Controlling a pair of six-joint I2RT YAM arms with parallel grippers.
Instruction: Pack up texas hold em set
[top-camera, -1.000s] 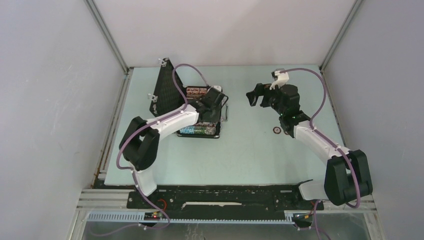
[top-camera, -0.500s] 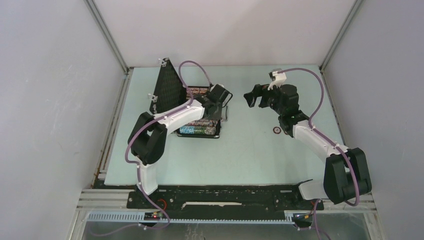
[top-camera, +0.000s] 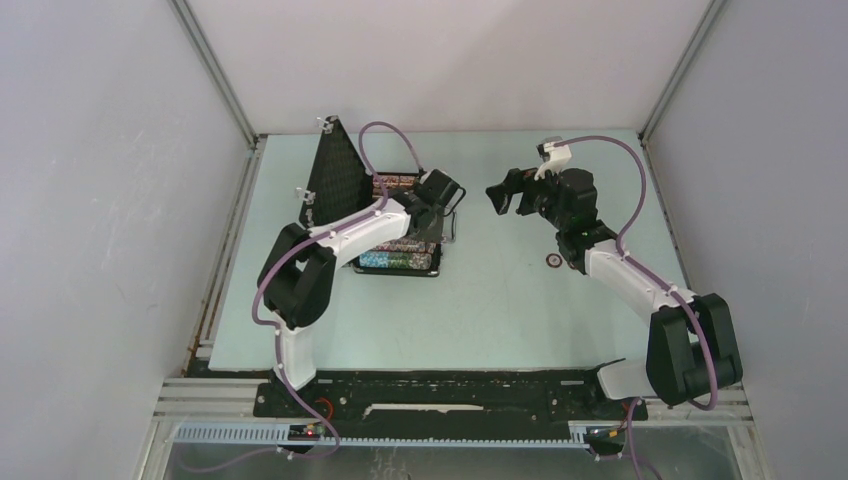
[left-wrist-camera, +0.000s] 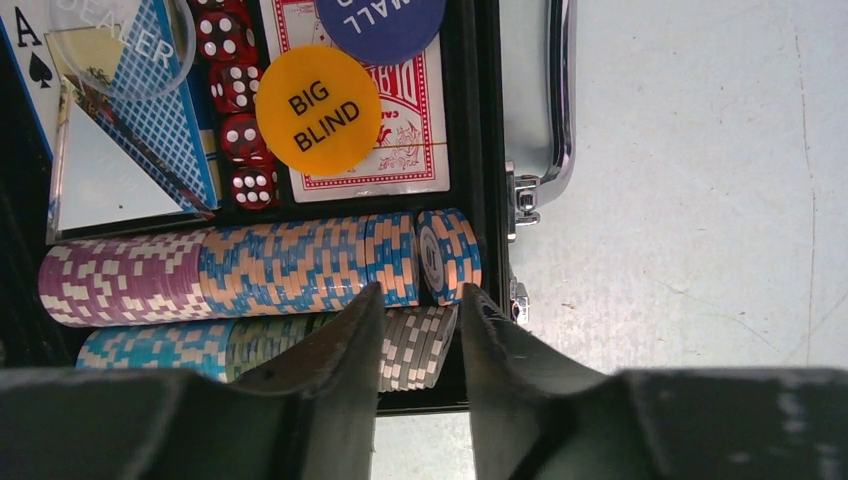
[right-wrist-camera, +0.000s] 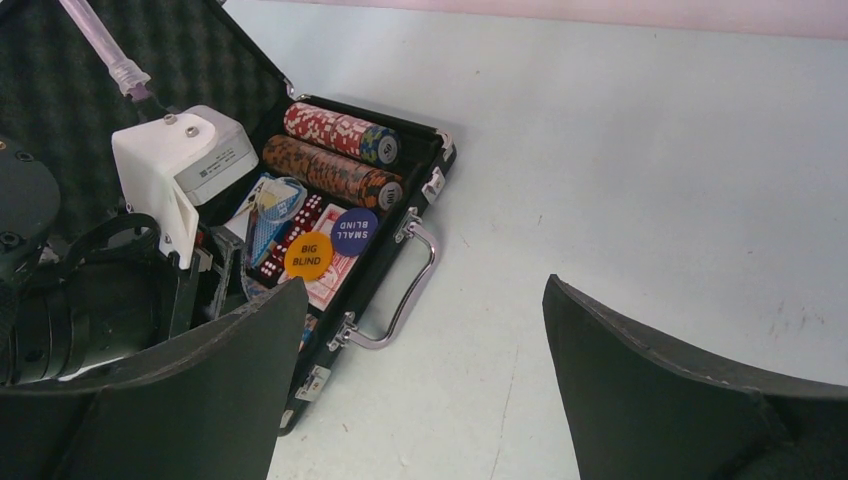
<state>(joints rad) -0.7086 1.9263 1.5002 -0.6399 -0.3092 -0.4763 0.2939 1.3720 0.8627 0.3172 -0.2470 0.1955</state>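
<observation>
The black case (top-camera: 437, 262) lies open left of centre with its lid (top-camera: 335, 175) upright. In the left wrist view it holds rows of multicoloured chips (left-wrist-camera: 250, 270), a red-backed deck (left-wrist-camera: 400, 160), an orange BIG BLIND button (left-wrist-camera: 318, 110), a blue button (left-wrist-camera: 380, 20) and red dice (left-wrist-camera: 240, 100). My left gripper (left-wrist-camera: 418, 325) hovers over the case's near right corner, jaws narrowly open around the end of a grey chip row (left-wrist-camera: 415, 345). My right gripper (right-wrist-camera: 425, 300) is wide open and empty above the table, right of the silver handle (right-wrist-camera: 405, 290). A small dark chip (top-camera: 553, 261) lies on the table.
A clear dealer button (left-wrist-camera: 120, 45) and loose face-up cards (left-wrist-camera: 100, 150) sit in the case's left part. Grey walls enclose the table on three sides. The left arm's white camera mount (right-wrist-camera: 180, 165) is over the case.
The left arm's elbow swung inward and its gripper shifted slightly over the case. The right gripper drifted a little left, staying open.
</observation>
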